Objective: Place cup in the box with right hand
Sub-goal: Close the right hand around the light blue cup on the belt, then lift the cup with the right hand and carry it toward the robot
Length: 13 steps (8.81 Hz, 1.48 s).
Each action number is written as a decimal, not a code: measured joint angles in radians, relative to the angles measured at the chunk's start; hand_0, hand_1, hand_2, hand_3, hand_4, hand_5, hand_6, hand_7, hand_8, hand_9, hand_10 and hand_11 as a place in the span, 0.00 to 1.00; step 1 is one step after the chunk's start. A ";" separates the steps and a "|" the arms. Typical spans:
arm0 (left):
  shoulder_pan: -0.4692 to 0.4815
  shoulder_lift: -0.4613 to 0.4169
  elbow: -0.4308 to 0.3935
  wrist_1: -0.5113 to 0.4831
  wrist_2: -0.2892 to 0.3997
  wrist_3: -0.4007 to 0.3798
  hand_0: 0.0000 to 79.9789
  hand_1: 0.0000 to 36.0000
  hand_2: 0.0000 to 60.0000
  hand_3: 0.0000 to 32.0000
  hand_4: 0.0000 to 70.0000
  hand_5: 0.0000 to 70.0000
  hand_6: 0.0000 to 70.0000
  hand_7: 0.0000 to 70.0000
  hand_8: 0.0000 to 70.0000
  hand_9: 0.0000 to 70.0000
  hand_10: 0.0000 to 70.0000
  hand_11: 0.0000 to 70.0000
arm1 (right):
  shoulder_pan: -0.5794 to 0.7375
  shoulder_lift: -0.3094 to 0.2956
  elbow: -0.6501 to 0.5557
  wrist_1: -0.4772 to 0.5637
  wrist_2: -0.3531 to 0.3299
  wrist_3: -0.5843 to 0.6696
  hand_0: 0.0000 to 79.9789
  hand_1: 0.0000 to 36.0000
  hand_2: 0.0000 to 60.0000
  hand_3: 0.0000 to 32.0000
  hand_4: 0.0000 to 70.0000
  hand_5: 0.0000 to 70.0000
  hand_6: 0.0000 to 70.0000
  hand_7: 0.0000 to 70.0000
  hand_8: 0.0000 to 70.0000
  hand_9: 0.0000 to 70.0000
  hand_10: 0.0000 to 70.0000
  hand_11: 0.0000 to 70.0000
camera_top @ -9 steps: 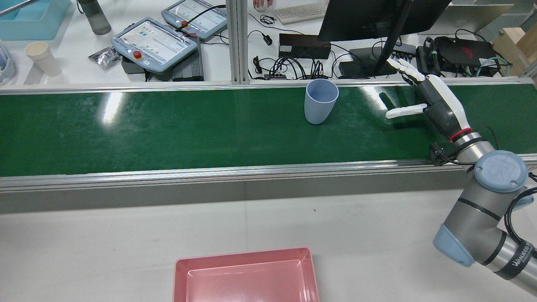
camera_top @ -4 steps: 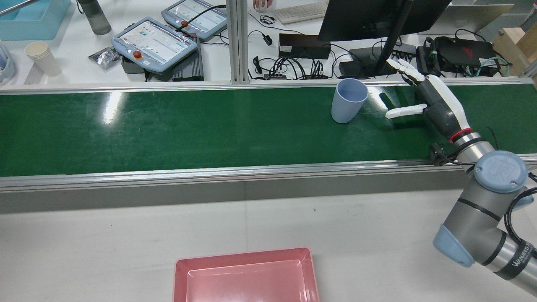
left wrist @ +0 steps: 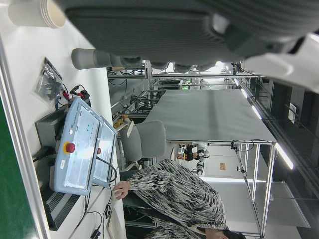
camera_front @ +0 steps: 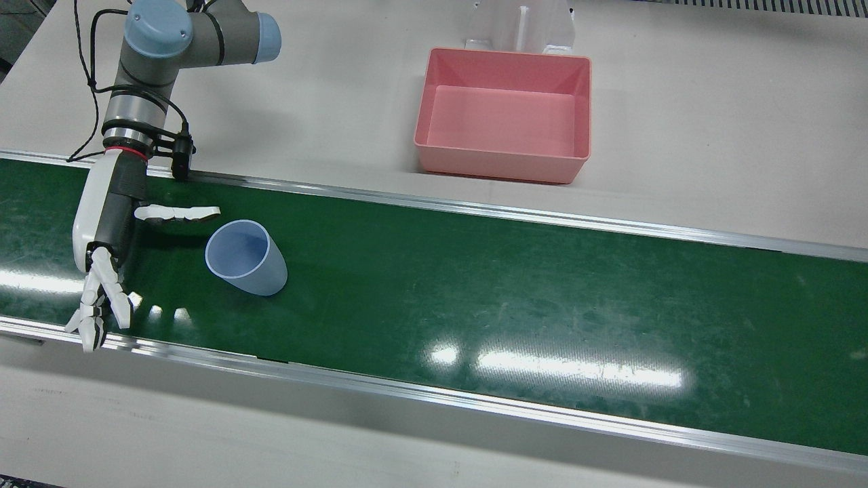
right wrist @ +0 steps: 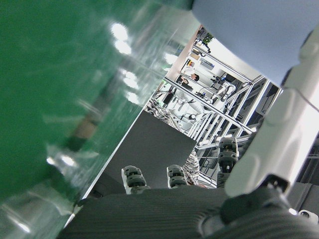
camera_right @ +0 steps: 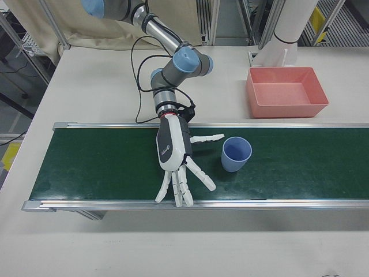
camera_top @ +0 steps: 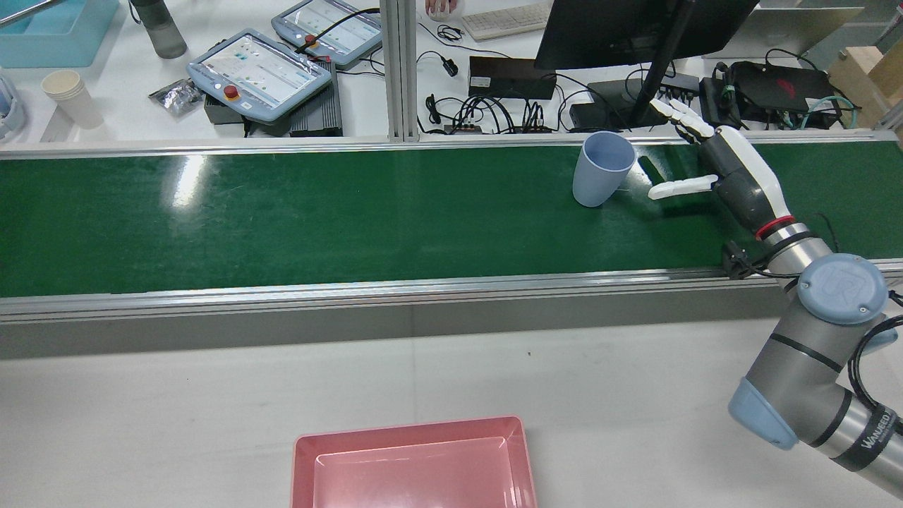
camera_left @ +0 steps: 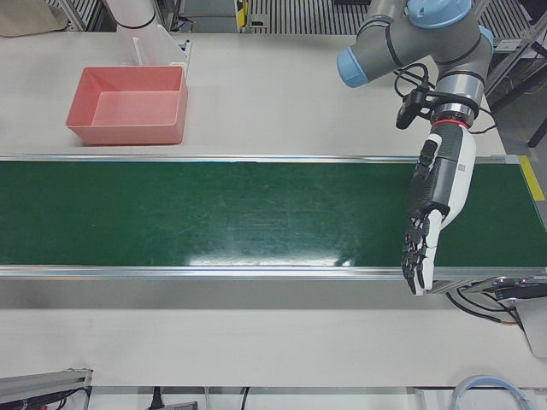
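Your right robot hand is spread wide and empty, with the blue cup upright just beside its thumb on the green conveyor belt. Close evenly. A glancing thumb could tip the cup.

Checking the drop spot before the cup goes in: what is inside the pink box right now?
Nothing shows inside the pink box: its whole bare floor is visible in the front view. The blue cup stands on the green belt, beside the open right hand.

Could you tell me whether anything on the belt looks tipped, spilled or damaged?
Nothing stands out. The blue cup stands upright on the green belt, clear of the open right hand. The pink box sits level on the table.
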State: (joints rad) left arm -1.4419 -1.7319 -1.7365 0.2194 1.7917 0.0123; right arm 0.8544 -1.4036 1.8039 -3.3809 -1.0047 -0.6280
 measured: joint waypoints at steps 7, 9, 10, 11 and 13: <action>0.000 0.000 0.000 0.000 0.000 0.000 0.00 0.00 0.00 0.00 0.00 0.00 0.00 0.00 0.00 0.00 0.00 0.00 | 0.012 -0.006 0.011 -0.008 0.024 0.000 0.49 0.00 0.00 0.00 1.00 0.00 0.17 0.87 0.13 0.33 0.00 0.00; 0.000 0.000 0.000 0.000 0.000 0.000 0.00 0.00 0.00 0.00 0.00 0.00 0.00 0.00 0.00 0.00 0.00 0.00 | 0.022 -0.010 0.027 -0.014 0.053 -0.003 0.49 0.03 0.00 0.00 0.95 0.00 0.15 0.75 0.13 0.30 0.00 0.00; 0.000 0.000 0.000 0.000 0.000 0.000 0.00 0.00 0.00 0.00 0.00 0.00 0.00 0.00 0.00 0.00 0.00 0.00 | 0.027 -0.010 0.032 -0.018 0.058 -0.005 0.50 0.03 0.00 0.00 0.87 0.00 0.14 0.70 0.13 0.29 0.00 0.00; 0.000 0.000 0.000 0.000 0.000 0.000 0.00 0.00 0.00 0.00 0.00 0.00 0.00 0.00 0.00 0.00 0.00 0.00 | 0.032 -0.011 0.034 -0.021 0.059 -0.007 0.49 0.03 0.00 0.00 0.81 0.00 0.14 0.69 0.13 0.29 0.00 0.00; 0.000 0.000 0.000 0.000 0.000 0.000 0.00 0.00 0.00 0.00 0.00 0.00 0.00 0.00 0.00 0.00 0.00 0.00 | 0.039 -0.017 0.038 -0.023 0.060 -0.005 0.50 0.04 0.00 0.00 0.76 0.00 0.14 0.67 0.13 0.29 0.00 0.00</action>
State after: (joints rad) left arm -1.4419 -1.7319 -1.7365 0.2194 1.7917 0.0123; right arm 0.8933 -1.4206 1.8419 -3.4036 -0.9451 -0.6325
